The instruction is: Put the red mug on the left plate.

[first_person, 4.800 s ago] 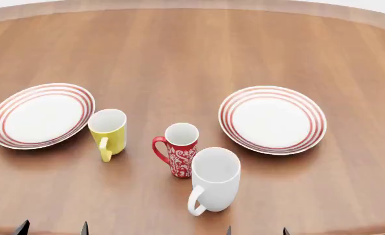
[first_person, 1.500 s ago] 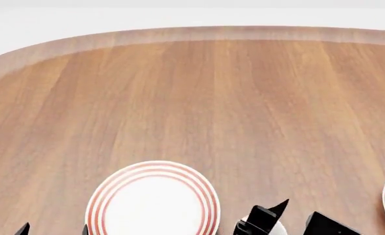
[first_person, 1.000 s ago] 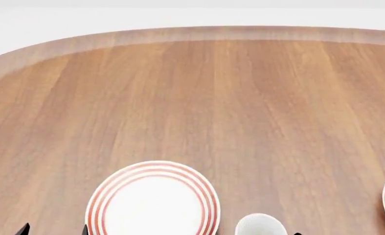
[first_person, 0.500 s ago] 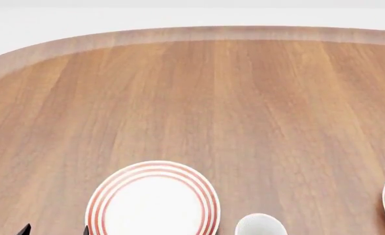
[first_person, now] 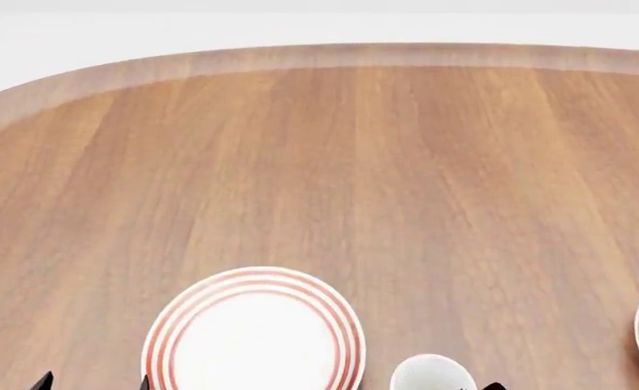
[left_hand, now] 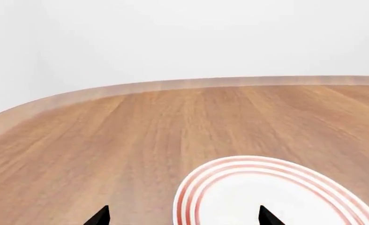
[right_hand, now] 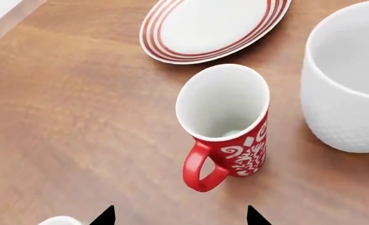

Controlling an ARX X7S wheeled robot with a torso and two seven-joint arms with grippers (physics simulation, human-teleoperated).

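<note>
Right wrist view alone shows the red mug (right_hand: 225, 126): it stands upright on the bench (right_hand: 65, 117), just beside the bigger white mug (right_hand: 347, 79) and near a ringed plate (right_hand: 215, 28), apart from both. The right gripper (right_hand: 178, 216) has its jaws wide and holding nothing. In the head view, the left plate (first_person: 254, 333) lies bare. The left gripper (left_hand: 181, 216) beside it is also wide.

Glossy ceramic red mug (right_hand: 227, 125), smooth wood-grain table (first_person: 330, 162), matt sheen
</note>
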